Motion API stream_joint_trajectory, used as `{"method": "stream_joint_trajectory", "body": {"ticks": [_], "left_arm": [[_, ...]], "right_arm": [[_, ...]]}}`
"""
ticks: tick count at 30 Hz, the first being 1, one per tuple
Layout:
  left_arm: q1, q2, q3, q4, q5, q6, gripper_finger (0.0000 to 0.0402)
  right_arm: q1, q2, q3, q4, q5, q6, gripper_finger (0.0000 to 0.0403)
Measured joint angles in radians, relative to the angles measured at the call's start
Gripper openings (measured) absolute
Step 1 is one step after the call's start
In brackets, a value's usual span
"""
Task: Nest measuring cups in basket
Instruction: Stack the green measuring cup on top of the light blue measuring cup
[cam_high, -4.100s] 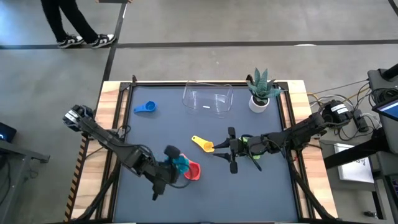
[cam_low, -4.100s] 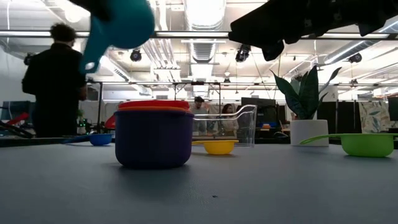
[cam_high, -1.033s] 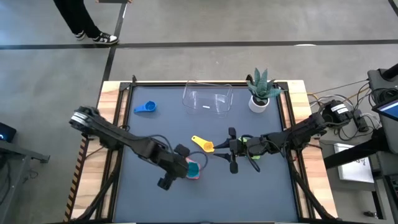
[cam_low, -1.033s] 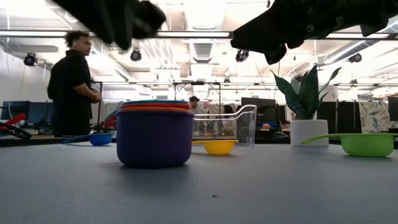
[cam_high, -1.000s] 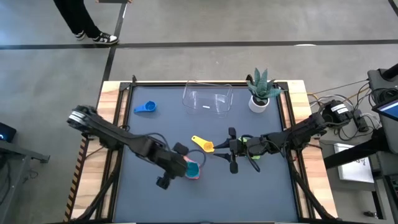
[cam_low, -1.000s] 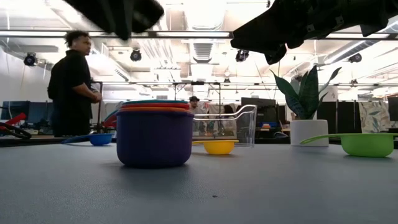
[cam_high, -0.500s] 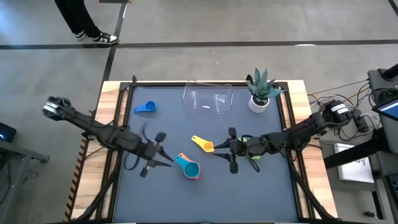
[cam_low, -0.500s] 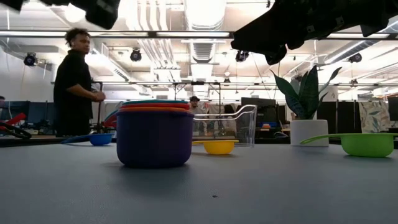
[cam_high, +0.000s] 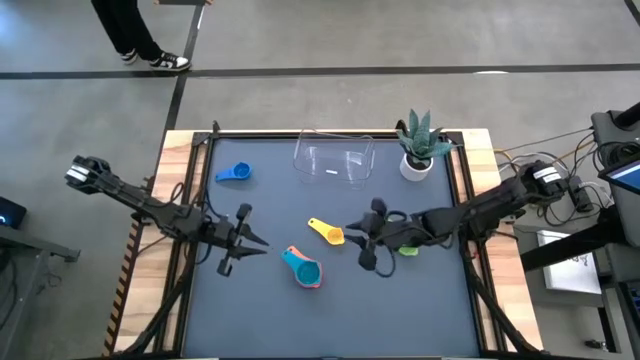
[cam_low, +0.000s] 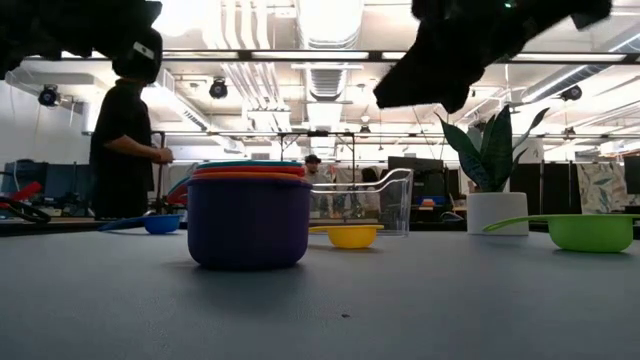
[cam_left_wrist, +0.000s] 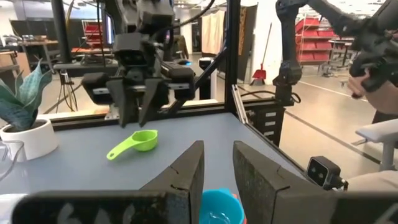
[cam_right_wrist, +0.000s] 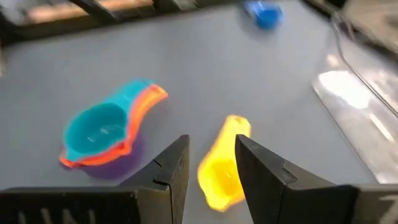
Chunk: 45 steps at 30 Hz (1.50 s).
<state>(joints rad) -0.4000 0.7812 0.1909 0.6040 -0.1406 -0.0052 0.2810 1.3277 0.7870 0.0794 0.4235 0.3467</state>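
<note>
Right gripper (cam_high: 363, 243), jaws parted and holding nothing, hovers just right of the yellow cup (cam_high: 326, 231), whose handle runs far-left; my left gripper (cam_high: 240, 240), empty and narrowly parted, sits farther off. I count four cups nested in the stack (cam_high: 303, 270), with yellow, green (cam_high: 407, 250) and blue (cam_high: 233, 174) cups loose. I see the basket (cam_high: 334, 160) empty at the far edge.

Nested cups (cam_high: 303, 271) before basket (cam_high: 333, 160)
</note>
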Motion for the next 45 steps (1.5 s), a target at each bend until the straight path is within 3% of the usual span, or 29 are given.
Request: {"method": "stream_joint_trajectory", "body": {"ticks": [7,13,29,40,45], "left_arm": [[0.000,0.007,-0.001,0.000,0.000,0.007,0.0068],[0.000,0.028,-0.002,0.001,-0.005,0.022,0.0068],[0.001,0.035,-0.002,0.003,-0.009,0.026,0.0068],[0.001,0.035,-0.002,0.002,-0.010,0.026,0.0068],[0.001,0.035,-0.002,0.002,-0.010,0.045,0.0068]], "right_arm": [[-0.009,0.000,0.240,-0.696,0.006,0.245,0.0118],[0.019,-0.001,0.305,-1.026,0.005,0.436,0.0118],[0.044,-0.005,0.150,-1.057,-0.164,0.588,0.0118],[0.058,-0.005,0.137,-1.041,-0.228,0.626,0.0118],[0.094,-0.005,0.137,-1.036,-0.209,0.656,0.0118]]}}
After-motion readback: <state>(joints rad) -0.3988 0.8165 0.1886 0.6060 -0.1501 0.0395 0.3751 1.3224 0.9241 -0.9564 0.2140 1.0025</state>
